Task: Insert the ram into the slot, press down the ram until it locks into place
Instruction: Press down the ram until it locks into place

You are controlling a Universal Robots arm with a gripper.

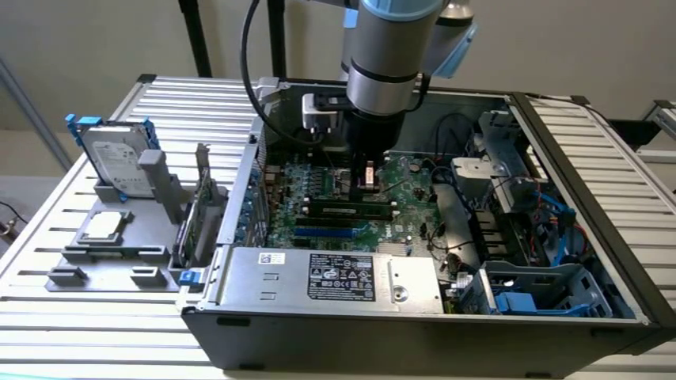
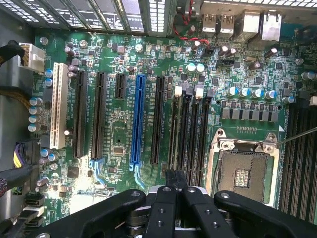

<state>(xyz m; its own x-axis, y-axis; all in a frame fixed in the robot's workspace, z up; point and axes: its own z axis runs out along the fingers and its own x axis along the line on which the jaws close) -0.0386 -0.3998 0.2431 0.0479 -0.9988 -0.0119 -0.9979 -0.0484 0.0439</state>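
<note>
The gripper point(image 2: 176, 179), fingers pressed together and empty, hangs over the motherboard point(image 2: 119, 144) inside the open computer case point(image 1: 423, 324). The black slot point(image 2: 184, 131) lies just beyond the fingertips point(image 2: 171, 178); a ram point(image 1: 344, 211) sits seated in a slot right by them.

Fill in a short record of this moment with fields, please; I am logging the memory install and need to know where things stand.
case: open computer case, board facing up
tool: tool shut, nothing seen in it, low over the board beside the processor socket
memory stick: memory stick sits in a black slot; locked or not, cannot tell
blue slot: blue slot empty
beside case: hard drive standing in a grey holder
</note>
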